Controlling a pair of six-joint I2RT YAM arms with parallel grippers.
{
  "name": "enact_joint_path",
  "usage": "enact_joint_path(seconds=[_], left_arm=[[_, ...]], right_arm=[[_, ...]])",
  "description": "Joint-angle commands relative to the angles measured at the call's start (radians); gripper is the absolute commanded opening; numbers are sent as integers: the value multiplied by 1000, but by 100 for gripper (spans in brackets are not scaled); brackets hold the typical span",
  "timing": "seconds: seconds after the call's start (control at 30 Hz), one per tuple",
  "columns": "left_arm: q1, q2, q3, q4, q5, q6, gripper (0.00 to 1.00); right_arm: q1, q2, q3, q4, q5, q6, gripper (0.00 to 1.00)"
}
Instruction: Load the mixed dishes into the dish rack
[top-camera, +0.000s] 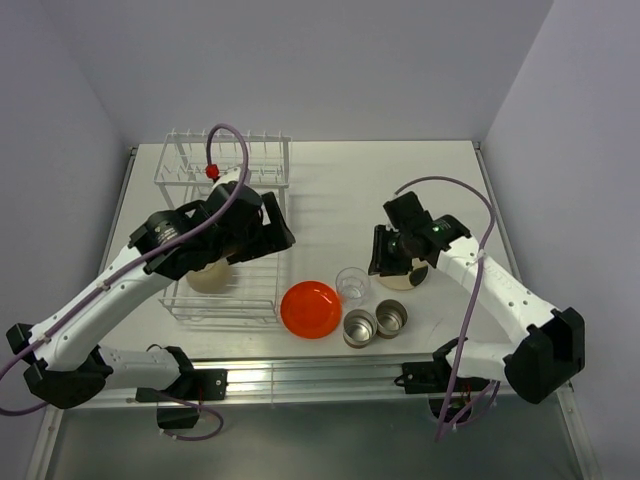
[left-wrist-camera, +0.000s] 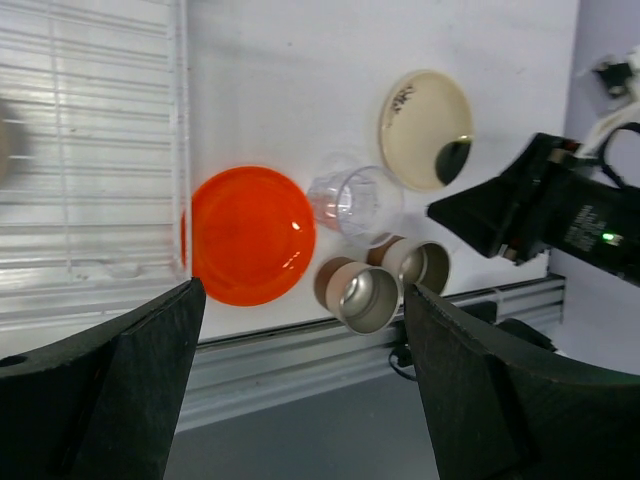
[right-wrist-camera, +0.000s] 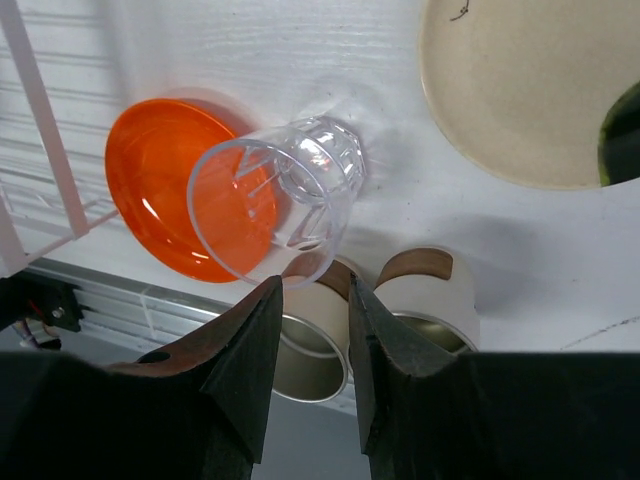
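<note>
1. White table (top-camera: 400, 180) boxed in by pale grey walls; both arms are bolted at the near edge.
2. Dish rack (top-camera: 225, 318) sits on the left half of the table, with its row of upright prongs at the far end.
3. White-beige bowl (top-camera: 208, 278) is inside the rack's basket, toward the near-left part, half hidden under the left arm.
4. Left end effector (top-camera: 262, 228) hangs over the basket with nothing in it. In the wrist view its fingers (left-wrist-camera: 110, 390) are spread wide.
5. The other 5 dishes are on the table, right of the rack:
   - orange-red plate (top-camera: 310, 308) lies flat, just beside the rack's near-right corner
   - clear glass (top-camera: 352, 284) stands just beyond and right of that plate
   - 2 steel cups (top-camera: 359, 327) (top-camera: 391, 318) stand side by side, mouths up, nearest the table's front edge
   - cream plate (top-camera: 405, 277) lies right of the glass, partly covered from above by the right arm
6. Right end effector (top-camera: 385, 255) hovers over the glass and cream plate. Its fingers (right-wrist-camera: 250, 370) are drawn nearly together with a slim gap and hold nothing.
</note>
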Motion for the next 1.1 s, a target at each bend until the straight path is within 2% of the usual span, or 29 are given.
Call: enact_joint_path(seconds=[0.0, 0.47, 0.6, 0.73, 0.83, 0.93, 1.07], left_arm=[[4, -32, 21, 85, 51, -22, 87], [38, -104, -8, 130, 103, -40, 87], [42, -109, -14, 130, 109, -40, 87], [44, -108, -15, 132, 118, -39, 87], [45, -108, -18, 142, 129, -37, 87], [47, -108, -26, 155, 141, -36, 87], [48, -114, -49, 187, 170, -30, 87]], right_arm=[[22, 24, -17, 2, 34, 10, 40], [43, 136, -77, 111, 10, 19, 39], [56, 179, -77, 134, -1, 27, 36], [63, 194, -72, 145, 4, 31, 27], [63, 177, -65, 140, 18, 31, 16], [63, 176, -52, 128, 37, 25, 0], [63, 160, -38, 111, 48, 25, 0]])
